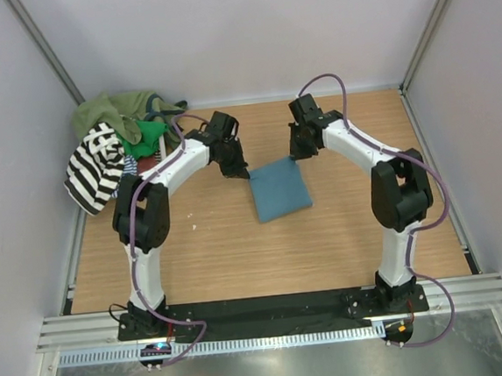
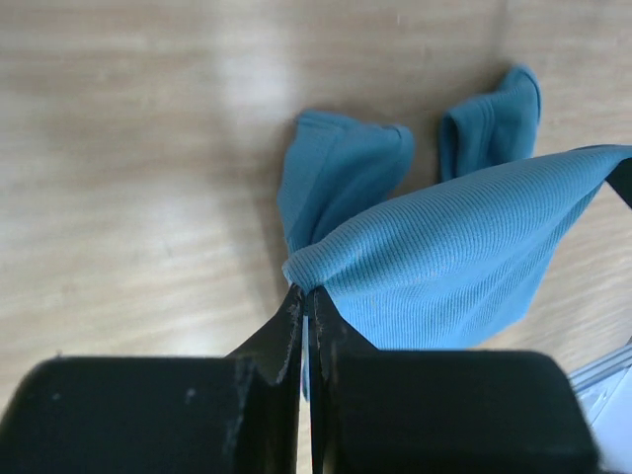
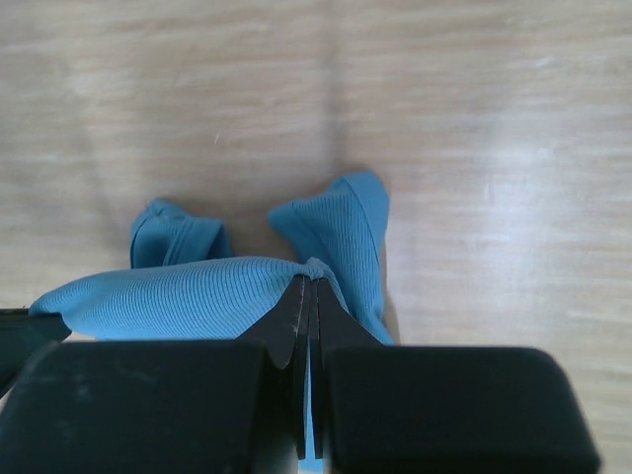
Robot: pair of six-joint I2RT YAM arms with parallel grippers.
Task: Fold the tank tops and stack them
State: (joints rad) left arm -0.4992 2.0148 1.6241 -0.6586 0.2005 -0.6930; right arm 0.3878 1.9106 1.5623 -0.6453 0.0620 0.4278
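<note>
- The left gripper (image 2: 304,296) was pinched shut on the far left corner of the teal tank top (image 1: 279,190), with ribbed cloth caught between its tips.
- The right gripper (image 3: 309,286) was clamped the same way on the far right corner, and the hem was stretched between the two.
- The teal top lay folded mid-table (image 1: 239,251), its straps resting on the wood.
- The striped top (image 1: 95,166) and the olive heap (image 1: 117,112) sat at the far left, well apart from it.
</note>
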